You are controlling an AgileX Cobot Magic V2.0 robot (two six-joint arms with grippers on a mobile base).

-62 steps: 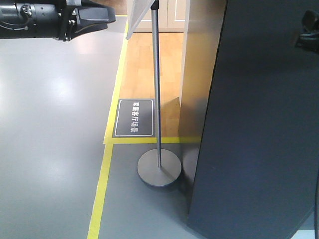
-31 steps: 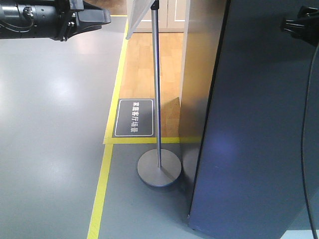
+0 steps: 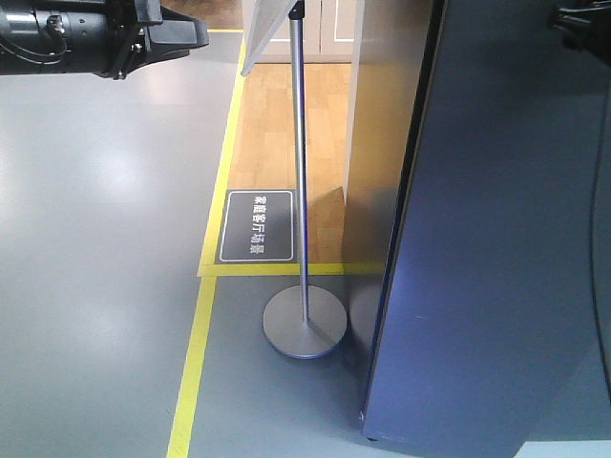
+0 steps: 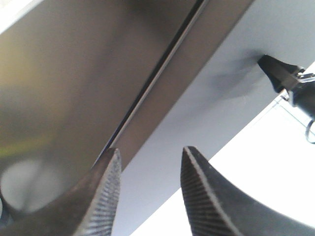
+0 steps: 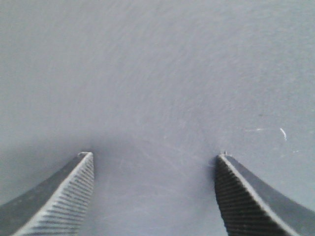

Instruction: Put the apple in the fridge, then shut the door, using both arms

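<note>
Right wrist view puts my right claw (image 5: 153, 162) spread wide, its tips right up against the door's (image 5: 157, 73) dark grey outer face, so the push runs straight ahead into the panel. My left claw (image 4: 147, 162), spread and empty, hangs well off by the door edge. A sign stand (image 3: 304, 239) sits left of the fridge (image 3: 382, 143); the apple isn't visible.

Front view looks down at floor beside door (image 3: 496, 239), only right wrist view close against it
</note>
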